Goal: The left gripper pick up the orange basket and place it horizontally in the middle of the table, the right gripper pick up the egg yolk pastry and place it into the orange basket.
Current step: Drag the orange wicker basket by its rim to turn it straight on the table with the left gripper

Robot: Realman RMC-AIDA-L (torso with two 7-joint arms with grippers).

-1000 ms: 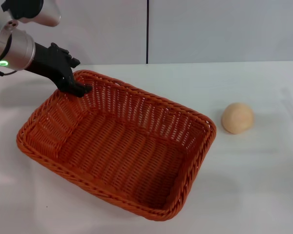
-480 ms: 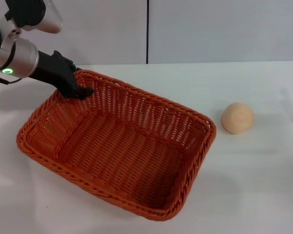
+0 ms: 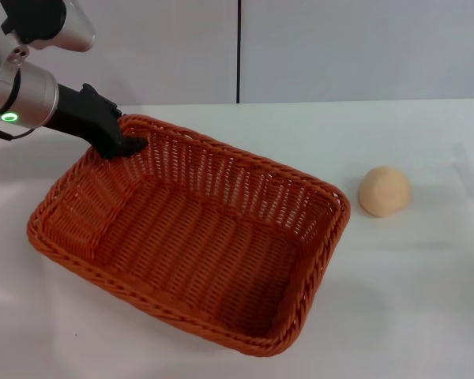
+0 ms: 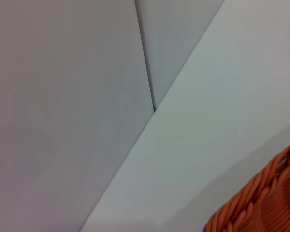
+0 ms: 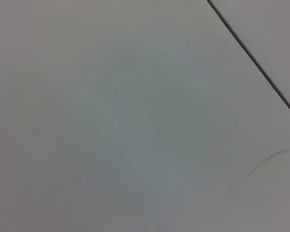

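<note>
The orange basket [image 3: 189, 237] lies flat on the white table [image 3: 411, 284], turned at a slant, a little left of the middle. My left gripper [image 3: 129, 145] reaches in from the upper left and is shut on the braided rim at the basket's far left corner. A strip of that rim [image 4: 261, 205] shows in the left wrist view. The egg yolk pastry [image 3: 384, 191] sits alone on the table to the right of the basket, a short gap from its right rim. The right gripper is out of view; its wrist view shows only bare wall.
A pale wall with a dark vertical seam [image 3: 238, 51] rises behind the table's far edge. A faint transparent object [image 3: 470, 162] lies near the right edge of the table.
The left arm's wrist has shifted slightly downward and tilted, while its fingertips stayed at the same rim corner. The basket and the pastry have not moved.
</note>
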